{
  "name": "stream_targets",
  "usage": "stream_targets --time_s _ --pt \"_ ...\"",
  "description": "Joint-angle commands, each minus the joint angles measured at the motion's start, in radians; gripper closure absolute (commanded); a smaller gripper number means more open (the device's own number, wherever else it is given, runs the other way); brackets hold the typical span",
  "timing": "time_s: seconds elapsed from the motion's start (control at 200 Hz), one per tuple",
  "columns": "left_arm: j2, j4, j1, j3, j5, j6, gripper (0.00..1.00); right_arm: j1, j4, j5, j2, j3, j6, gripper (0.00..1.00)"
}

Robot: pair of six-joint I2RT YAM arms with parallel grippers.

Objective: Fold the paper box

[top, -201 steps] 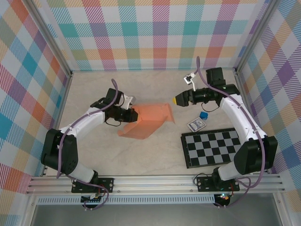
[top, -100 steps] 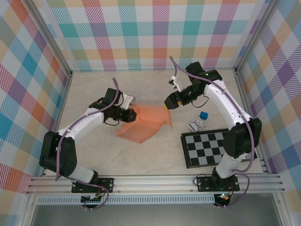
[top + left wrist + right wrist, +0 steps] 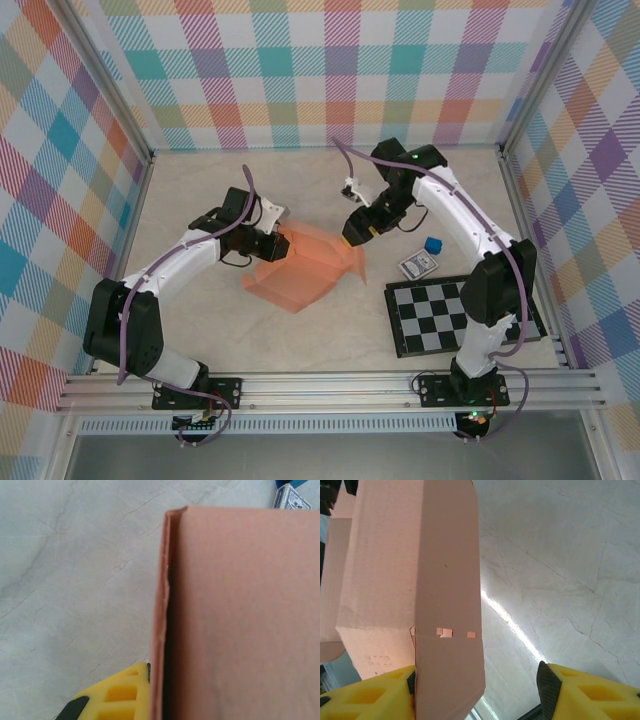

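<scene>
Inside spread right claw (image 3: 477,692): paper box (image 3: 410,570) flap | left claw (image 3: 281,243) pinches edge

No words, numbers or brand marks can be read anywhere. The paper box (image 3: 305,268) is plain salmon card with no print. The small pack (image 3: 418,265) lying on the tabletop just beyond the far edge of the checkered board (image 3: 460,312) has a blue-and-white printed face, too small and blurred to make out.

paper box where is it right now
In the top view the paper box is mid-table, its left edge pinched by the left gripper, the right gripper at its right end.
</scene>
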Motion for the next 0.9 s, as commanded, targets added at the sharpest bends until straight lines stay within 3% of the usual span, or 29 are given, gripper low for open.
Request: stream_targets --time_s 0.0,0.225,0.36,0.52,0.615,0.74,0.895 --pt "-0.006 0.025 0.012 -0.005 0.058 -0.018 1.0 0.024 0.034 0.049 -0.009 -0.006 0.007 0.36" --pt "0.019 0.077 0.012 -0.032 0.071 -0.093 1.0 0.025 0.241 -0.088 -0.134 -0.137 0.097 0.38" --pt "0.025 0.133 0.011 -0.058 0.089 -0.14 1.0 0.022 0.418 -0.105 -0.233 -0.267 0.234 0.34" --pt "0.026 0.14 0.011 -0.067 0.095 -0.126 1.0 -0.088 0.575 -0.229 -0.355 -0.393 0.351 0.35" --pt "0.02 0.132 0.012 -0.064 0.105 -0.105 1.0 -0.206 0.599 -0.368 -0.385 -0.418 0.396 0.37" --pt "0.021 0.135 0.012 -0.054 0.135 -0.105 1.0 -0.272 0.593 -0.489 -0.435 -0.445 0.346 0.33" --pt "0.025 0.153 0.013 -0.051 0.161 -0.122 1.0 -0.309 0.546 -0.422 -0.447 -0.478 0.282 0.38"
